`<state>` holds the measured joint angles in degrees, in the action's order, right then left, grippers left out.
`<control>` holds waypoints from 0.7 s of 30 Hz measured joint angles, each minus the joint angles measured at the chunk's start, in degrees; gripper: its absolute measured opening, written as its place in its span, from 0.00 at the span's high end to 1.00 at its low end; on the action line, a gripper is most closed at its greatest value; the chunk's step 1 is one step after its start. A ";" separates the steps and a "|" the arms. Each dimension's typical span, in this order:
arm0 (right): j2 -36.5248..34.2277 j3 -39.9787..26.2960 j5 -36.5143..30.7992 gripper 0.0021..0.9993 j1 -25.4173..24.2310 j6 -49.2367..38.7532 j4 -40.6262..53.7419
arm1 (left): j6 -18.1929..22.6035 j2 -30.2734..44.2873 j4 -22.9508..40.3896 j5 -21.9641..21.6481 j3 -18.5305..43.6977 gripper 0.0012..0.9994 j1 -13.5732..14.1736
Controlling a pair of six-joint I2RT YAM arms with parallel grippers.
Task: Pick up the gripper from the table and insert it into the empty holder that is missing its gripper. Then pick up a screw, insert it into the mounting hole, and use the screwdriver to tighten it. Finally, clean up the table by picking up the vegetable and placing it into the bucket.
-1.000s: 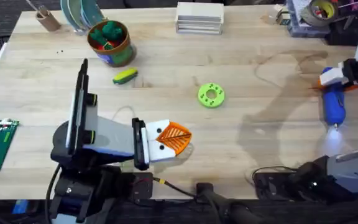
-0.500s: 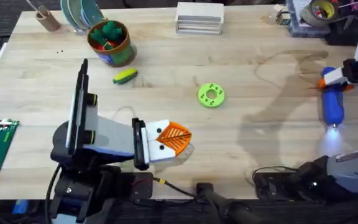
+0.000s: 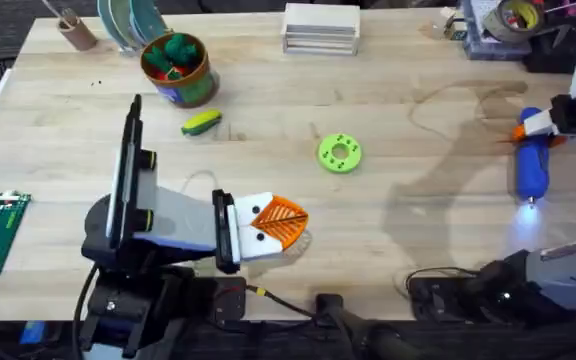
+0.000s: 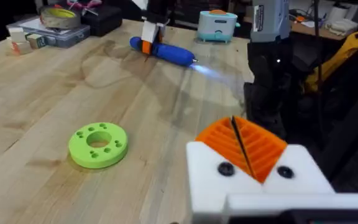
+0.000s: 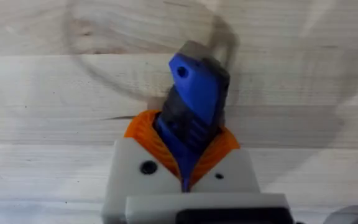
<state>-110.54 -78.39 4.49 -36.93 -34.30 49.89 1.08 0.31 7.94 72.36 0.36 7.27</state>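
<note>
At the table's right edge, the right gripper (image 3: 538, 128) clamps the blue screwdriver (image 3: 531, 170) (tip lit) above the wood. The left gripper (image 3: 280, 222) lies low near the front edge, orange pads (image 4: 244, 144) pressed together. No legible writing anywhere.

The left arm lies low at the near left, forearm horizontal, its gripper (image 3: 280, 225) pointing right with both orange ribbed pads (image 4: 244, 144) pressed together. The right arm extends along the right edge, its gripper (image 3: 536, 127) clamped on the screwdriver (image 3: 531, 168) at the handle's rear end.
</note>
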 joint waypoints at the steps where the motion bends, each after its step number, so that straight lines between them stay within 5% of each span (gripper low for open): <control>1: 0.00 0.00 0.02 0.97 0.00 0.00 0.00 | 0.00 -0.01 0.00 0.00 0.00 1.00 0.00; 11: 2.22 0.24 1.14 0.97 0.17 0.96 0.70 | 0.00 -0.01 0.00 0.00 0.00 1.00 0.00; 21: 16.55 0.24 4.15 0.97 0.37 6.70 -3.21 | 0.00 -0.02 0.00 0.00 0.00 1.00 0.00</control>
<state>-93.99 -78.15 8.64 -36.56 -27.60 46.68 1.08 0.30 7.94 72.36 0.36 7.27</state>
